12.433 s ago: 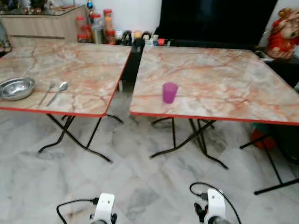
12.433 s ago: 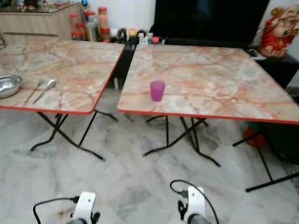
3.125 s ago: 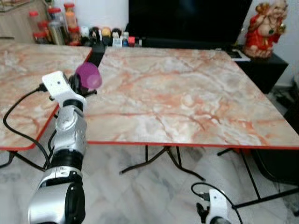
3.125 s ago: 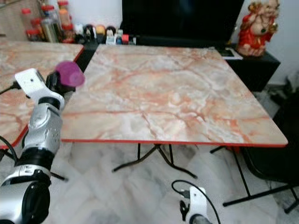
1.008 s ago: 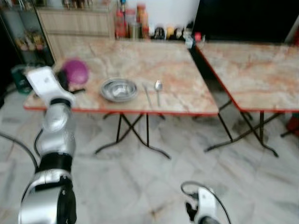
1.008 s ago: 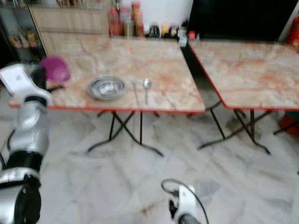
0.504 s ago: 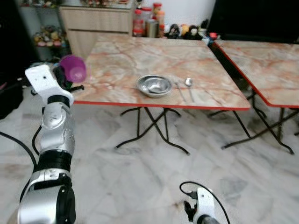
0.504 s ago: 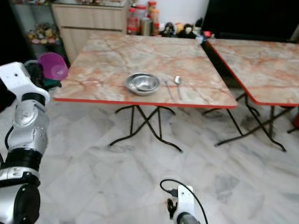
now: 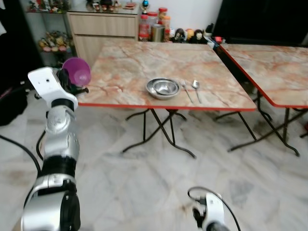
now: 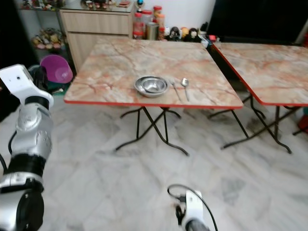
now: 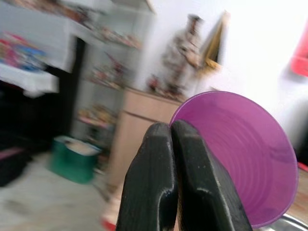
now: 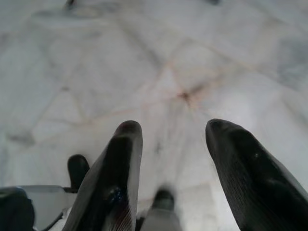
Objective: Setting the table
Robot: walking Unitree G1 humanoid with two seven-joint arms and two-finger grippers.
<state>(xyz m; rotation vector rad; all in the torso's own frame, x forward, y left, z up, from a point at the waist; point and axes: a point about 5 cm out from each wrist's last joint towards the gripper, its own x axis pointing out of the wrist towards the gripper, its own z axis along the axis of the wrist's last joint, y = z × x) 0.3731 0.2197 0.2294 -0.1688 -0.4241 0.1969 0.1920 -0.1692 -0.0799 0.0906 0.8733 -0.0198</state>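
The left gripper [image 11: 171, 144] is raised on the left side, near the left edge of a marble-look folding bench with a red rim [image 9: 125, 65]. Its jaws are clenched on the rim of a purple plastic cup [image 9: 77, 72], which is up in the air and tipped on its side, not touching the bench. On this bench, toward the near middle part, sits a round shiny metal bowl [image 9: 163, 88]. Just to the right of the bowl lie a metal fork [image 9: 186, 90] and a metal spoon [image 9: 196, 88], side by side and close together. A second bench of the same kind [image 9: 274, 62] stands to the right, with a gap between the two. The right gripper [image 12: 173, 144] hangs low over the pale marble floor [image 12: 159, 62], and its jaws are spread apart with nothing in them. Far behind the benches stands a wooden cabinet [image 9: 101, 29], and beside it are jars with red lids [image 9: 151, 21].
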